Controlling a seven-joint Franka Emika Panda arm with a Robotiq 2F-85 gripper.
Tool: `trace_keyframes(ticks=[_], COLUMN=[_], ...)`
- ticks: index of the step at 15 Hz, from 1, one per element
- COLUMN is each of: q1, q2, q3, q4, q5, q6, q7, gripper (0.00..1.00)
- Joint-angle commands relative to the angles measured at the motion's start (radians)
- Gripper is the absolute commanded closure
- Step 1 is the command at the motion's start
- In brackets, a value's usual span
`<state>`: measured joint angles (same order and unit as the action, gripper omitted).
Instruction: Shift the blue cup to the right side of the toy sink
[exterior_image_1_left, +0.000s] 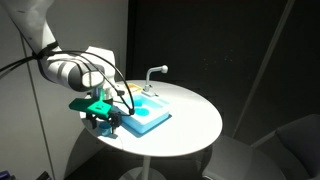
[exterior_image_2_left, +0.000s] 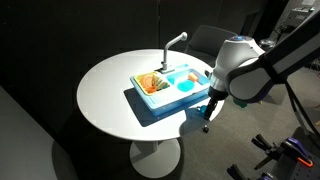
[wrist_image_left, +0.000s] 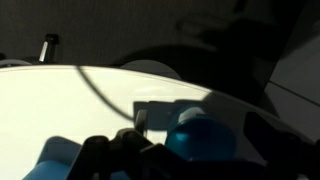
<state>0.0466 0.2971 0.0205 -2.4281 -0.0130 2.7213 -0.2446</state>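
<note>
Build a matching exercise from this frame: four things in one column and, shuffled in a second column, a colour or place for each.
Things:
1 table
2 toy sink
3 faucet
4 gripper

Descriptions:
A light blue, rectangular
B thin, white, curved
C beside the sink's end, near the table's rim
D white, round

Pairs: 1-D, 2-A, 3-B, 4-C

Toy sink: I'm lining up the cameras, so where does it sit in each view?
In an exterior view: toy sink just left of picture centre, slightly below the middle.
In an exterior view: toy sink at about picture centre.
Wrist view: only a blue part of it shows, at bottom left.
Shared landmark: round white table.
</note>
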Motion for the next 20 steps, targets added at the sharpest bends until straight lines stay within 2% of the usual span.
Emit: trace_keyframes(ticks=[1, 5, 6, 13, 20], q1=[-0.025, -0.025, -0.025, -0.017, -0.001], q2=[0.000, -0.004, -0.004, -0.029, -0.108], q3=[0.011, 0.012, 0.012, 0.020, 0.044], q4=[-0.005, -0.006, -0.005, -0.018, -0.048], q5=[-0.027, -0.028, -0.028, -0.032, -0.014], q6=[0.015, 0.011, 0.011, -0.003, -0.080], q7=[-0.003, -0.004, -0.004, 0.009, 0.061], gripper=[0.33, 0.66, 0.69, 0.69, 0.69])
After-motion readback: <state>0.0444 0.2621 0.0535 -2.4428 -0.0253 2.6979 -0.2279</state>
